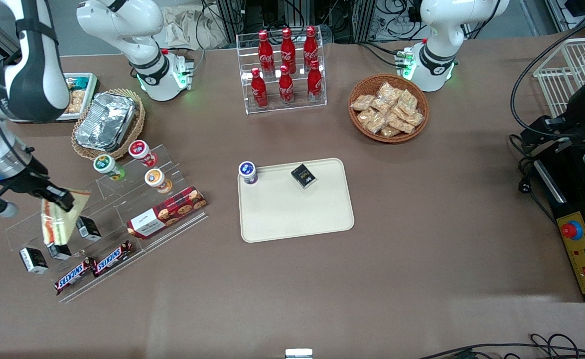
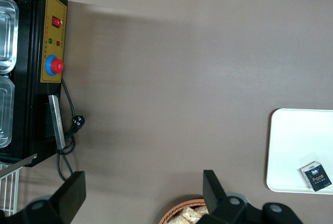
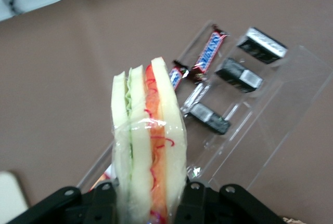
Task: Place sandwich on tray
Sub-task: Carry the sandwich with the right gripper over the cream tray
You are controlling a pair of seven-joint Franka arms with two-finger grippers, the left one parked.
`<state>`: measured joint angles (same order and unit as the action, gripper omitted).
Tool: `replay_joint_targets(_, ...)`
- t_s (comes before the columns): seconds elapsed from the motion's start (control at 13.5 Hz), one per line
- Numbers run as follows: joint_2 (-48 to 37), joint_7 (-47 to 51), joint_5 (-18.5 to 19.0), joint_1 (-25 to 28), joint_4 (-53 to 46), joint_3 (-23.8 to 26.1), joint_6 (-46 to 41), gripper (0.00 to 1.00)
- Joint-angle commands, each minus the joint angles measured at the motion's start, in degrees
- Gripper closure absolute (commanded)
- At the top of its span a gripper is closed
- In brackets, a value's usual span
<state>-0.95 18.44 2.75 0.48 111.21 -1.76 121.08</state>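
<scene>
My right gripper (image 1: 58, 198) hangs over the clear acrylic display stand (image 1: 108, 219) toward the working arm's end of the table, shut on the sandwich (image 1: 61, 219). The sandwich (image 3: 149, 141) is a clear-wrapped wedge of white bread with orange-red and green filling, pinched between the black fingers (image 3: 200, 203) and lifted off the stand. The cream-beige tray (image 1: 297, 214) lies flat in the middle of the table, well apart from the gripper. A small cup (image 1: 248, 172) stands at the tray's corner and a black box (image 1: 304, 176) lies on the tray.
The stand holds Snickers bars (image 1: 93, 267), small black boxes (image 1: 33, 260), a cookie box (image 1: 167, 212) and cups (image 1: 140, 152). A foil container in a basket (image 1: 107, 122), a cola bottle rack (image 1: 285, 70) and a snack basket (image 1: 388, 108) stand farther from the front camera. A control box (image 1: 584, 254) lies toward the parked arm's end.
</scene>
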Motion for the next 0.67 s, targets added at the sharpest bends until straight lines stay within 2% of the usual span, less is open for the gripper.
replay_joint_targets(0.0,1.39,-1.39,1.02,6.61,-3.28,-0.43,-2.87,0.66)
replay_joint_targets(0.3,1.48,-1.47,0.41,15.24,-3.80,-0.26,-2.69,0.66)
replay_joint_targets(0.59,5.07,-3.33,0.50,25.86,-4.51,-0.34,-2.69,0.66)
